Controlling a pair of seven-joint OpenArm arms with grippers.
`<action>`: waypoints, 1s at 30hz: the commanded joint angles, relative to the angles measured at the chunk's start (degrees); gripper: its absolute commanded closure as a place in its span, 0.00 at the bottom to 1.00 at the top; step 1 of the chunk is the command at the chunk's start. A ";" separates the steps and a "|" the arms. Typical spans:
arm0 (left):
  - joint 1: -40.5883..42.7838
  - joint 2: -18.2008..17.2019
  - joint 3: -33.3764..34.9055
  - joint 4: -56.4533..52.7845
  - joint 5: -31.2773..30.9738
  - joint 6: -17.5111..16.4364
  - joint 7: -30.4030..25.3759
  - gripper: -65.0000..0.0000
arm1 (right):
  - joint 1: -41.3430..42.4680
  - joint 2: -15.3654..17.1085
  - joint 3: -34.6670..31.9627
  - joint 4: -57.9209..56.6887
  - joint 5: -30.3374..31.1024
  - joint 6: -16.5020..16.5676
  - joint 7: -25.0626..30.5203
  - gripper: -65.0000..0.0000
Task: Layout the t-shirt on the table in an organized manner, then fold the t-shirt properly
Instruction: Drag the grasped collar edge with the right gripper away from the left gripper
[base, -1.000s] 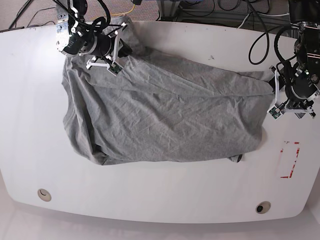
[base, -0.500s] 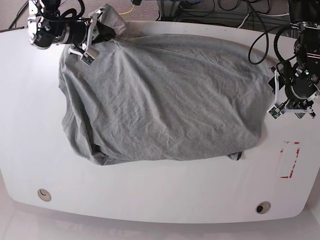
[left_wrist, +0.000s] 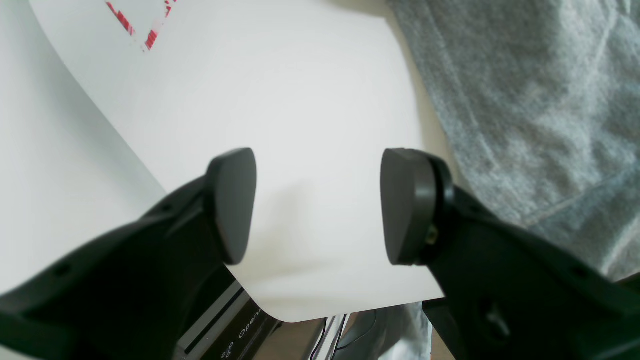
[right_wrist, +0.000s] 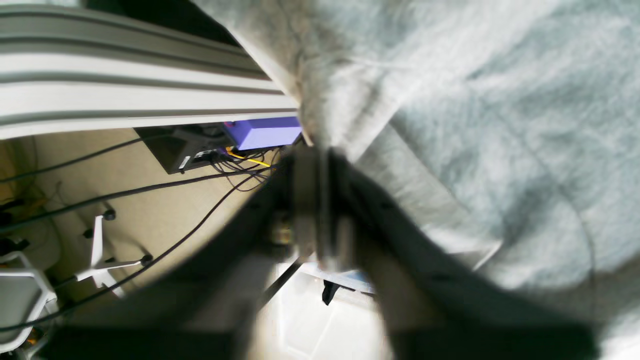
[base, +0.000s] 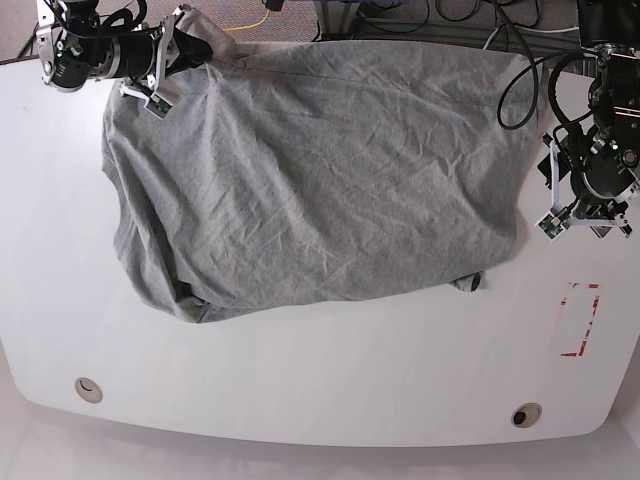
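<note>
Spread farther back, t-shirt (base: 310, 170) in right jaws' pinch (left jaws apart, over table (left_wrist: 280, 100)).

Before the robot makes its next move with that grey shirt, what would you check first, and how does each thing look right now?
1. Right gripper pinches the t-shirt at its far corner: ok, cloth sits between the fingers in the right wrist view.
2. Left gripper free: ok, open over bare table, beside the shirt's edge, not touching it.
3. Shirt spread flat: not ok, wrinkled, near left corner bunched.
4. Shirt fully on the table: not ok, the far edge reaches or overhangs the rim.
5. Lettering side and collar found: cannot tell, neither shows.
6. Red outline mark uncovered: ok.
</note>
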 joint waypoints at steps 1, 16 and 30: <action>-0.67 -1.00 -0.54 0.81 0.25 -0.06 -0.18 0.44 | -0.43 -0.68 0.37 0.64 0.97 0.12 -0.38 0.62; -1.19 -1.00 -0.54 0.81 0.25 -0.06 -0.27 0.44 | 2.56 1.34 5.20 0.64 0.97 0.12 -0.21 0.00; -7.00 3.22 -3.27 0.81 2.01 -0.06 -5.89 0.44 | 19.62 -0.77 18.92 -1.82 -2.72 0.12 0.58 0.00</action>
